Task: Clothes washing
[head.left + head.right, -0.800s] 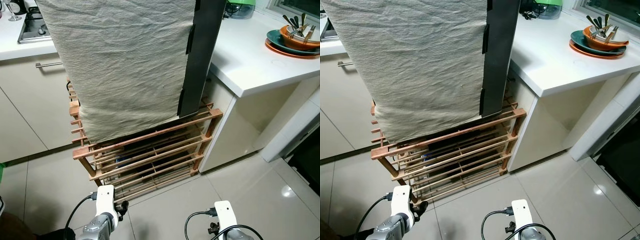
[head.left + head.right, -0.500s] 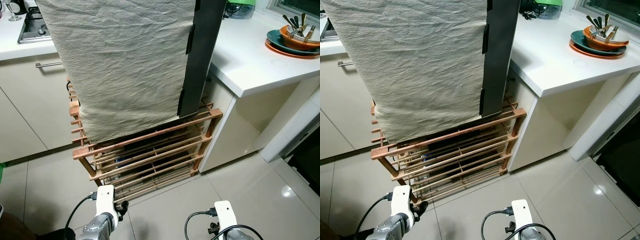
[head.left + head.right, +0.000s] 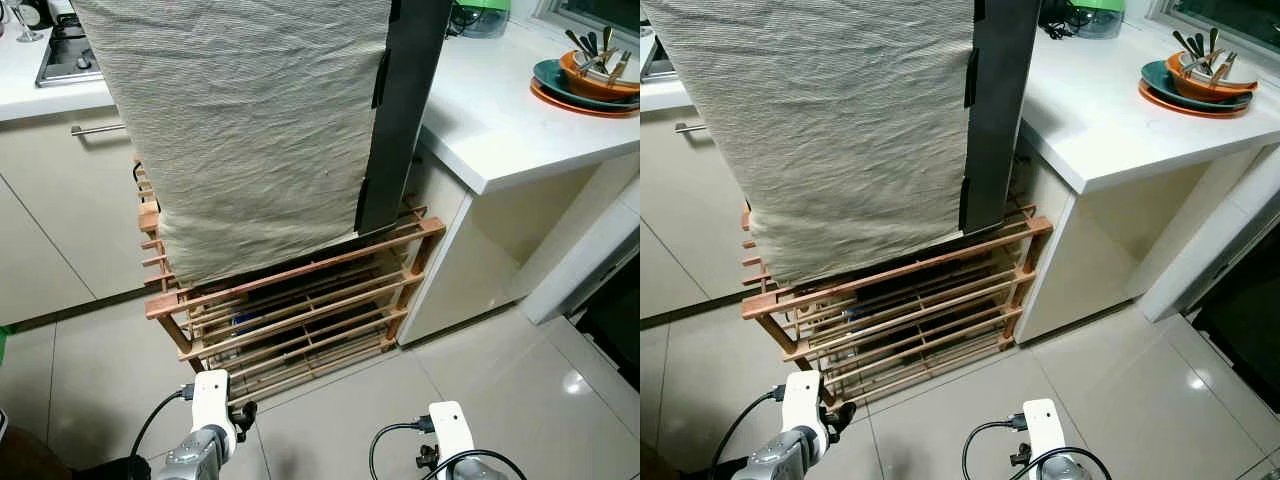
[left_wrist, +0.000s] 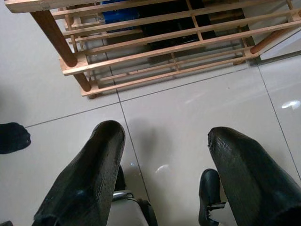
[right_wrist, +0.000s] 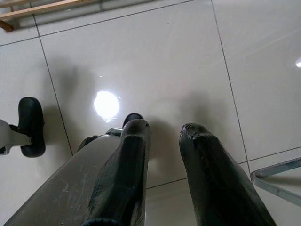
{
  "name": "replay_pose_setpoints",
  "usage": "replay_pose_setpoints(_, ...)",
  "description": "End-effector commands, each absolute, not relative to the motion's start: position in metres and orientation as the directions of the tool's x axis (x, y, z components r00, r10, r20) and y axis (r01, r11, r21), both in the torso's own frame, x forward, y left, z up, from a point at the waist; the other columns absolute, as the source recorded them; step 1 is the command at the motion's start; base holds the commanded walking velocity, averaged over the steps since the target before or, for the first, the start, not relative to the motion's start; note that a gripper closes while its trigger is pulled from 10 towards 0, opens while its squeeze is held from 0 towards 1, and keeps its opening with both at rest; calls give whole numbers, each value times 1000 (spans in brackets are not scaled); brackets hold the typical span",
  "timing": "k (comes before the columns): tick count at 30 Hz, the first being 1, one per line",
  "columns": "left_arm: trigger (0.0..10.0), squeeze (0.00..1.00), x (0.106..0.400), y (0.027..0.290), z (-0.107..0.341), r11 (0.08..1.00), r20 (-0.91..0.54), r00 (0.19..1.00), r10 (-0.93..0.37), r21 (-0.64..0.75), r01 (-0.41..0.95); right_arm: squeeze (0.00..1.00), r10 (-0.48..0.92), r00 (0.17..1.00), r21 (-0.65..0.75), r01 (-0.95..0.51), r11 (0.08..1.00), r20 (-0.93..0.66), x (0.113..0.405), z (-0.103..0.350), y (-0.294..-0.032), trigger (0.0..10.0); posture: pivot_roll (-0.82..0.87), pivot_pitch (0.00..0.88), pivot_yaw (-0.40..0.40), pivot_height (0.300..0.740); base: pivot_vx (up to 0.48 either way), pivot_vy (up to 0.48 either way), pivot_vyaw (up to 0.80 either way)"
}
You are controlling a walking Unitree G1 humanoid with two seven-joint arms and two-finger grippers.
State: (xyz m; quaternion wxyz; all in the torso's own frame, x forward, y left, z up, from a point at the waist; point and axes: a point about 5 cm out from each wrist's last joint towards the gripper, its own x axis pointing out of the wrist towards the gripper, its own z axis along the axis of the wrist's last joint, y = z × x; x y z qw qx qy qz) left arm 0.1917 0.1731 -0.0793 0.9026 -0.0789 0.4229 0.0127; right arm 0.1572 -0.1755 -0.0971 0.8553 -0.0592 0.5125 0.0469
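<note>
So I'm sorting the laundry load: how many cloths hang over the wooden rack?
1: a wide beige cloth covering most of the rack; the narrow black strip along its counter side is a stiff board. More may hide beneath.

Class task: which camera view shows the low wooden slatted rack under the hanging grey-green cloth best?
The left eye view: the wooden slatted rack sits whole and central, its tiers below the grey-green cloth. The right eye view shows the same, shifted. The left wrist view catches its lower tiers past the open left gripper; the right wrist view, a corner.
</note>
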Motion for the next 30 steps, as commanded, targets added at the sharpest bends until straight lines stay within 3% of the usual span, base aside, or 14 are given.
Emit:
replay_pose_setpoints(1, 10000, 0, 181, 173, -89, 971, -907, 421, 7, 107, 214, 0, -104, 376, -6, 252, 968, -921, 149, -102, -174, 10000, -136, 0, 90, 740, 0, 0, 0)
replay_pose_setpoints(22, 10000, 0, 181, 173, -88, 971, -906, 423, 6, 107, 214, 0, -100, 379, -5, 245, 970, -920, 149, -102, -173, 10000, -136, 0, 90, 740, 0, 0, 0)
replay_pose_setpoints(25, 10000, 0, 195, 174, -81, 978, -880, 474, 25, 119, 169, 0, -70, 449, -3, 150, 989, -891, 151, -101, -166, 10000, -122, 0, 75, 740, 0, 0, 0)
replay_pose_setpoints(30, 10000, 0, 201, 174, -78, 983, -862, 505, 29, 116, 141, 0, -69, 475, 4, 151, 989, -877, 156, -99, -169, 10000, -123, 0, 70, 740, 0, 0, 0)
